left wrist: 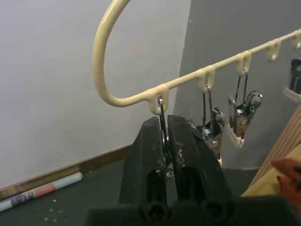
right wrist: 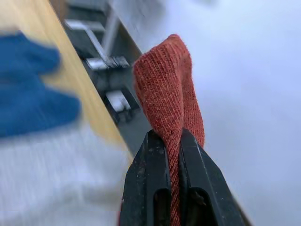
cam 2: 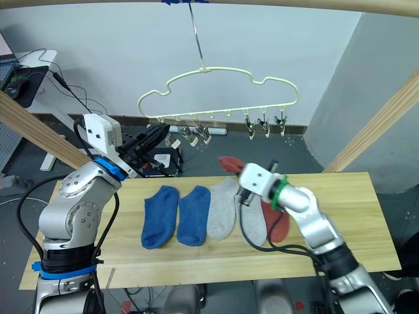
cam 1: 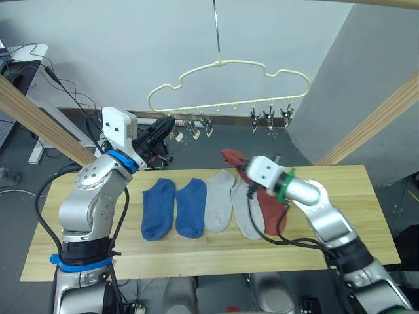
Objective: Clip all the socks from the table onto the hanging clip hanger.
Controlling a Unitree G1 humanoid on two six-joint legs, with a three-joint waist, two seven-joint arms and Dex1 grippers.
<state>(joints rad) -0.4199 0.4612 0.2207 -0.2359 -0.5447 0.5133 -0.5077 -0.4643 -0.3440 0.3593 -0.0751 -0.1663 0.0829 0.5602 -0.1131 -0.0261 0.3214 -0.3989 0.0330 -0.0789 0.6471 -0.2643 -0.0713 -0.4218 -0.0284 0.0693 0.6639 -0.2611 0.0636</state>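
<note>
We have the right gripper (right wrist: 173,141) pinched on the limp, light brick red sock (cam 1: 230,157) just off the table (cam 1: 340,196) at twelve o'clock, best gripped at its cuff, while the left gripper (left wrist: 165,136) squeezes the clip hanger's (cam 1: 229,64) end clip (left wrist: 162,123).

Left gripper (left wrist: 167,141) raised, fingers pinched; right gripper (right wrist: 173,141) low, fingers clamped.

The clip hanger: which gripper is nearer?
Left. The left gripper is shut on the hanger's end clip; the right gripper holds a red sock below the clip hanger.
</note>
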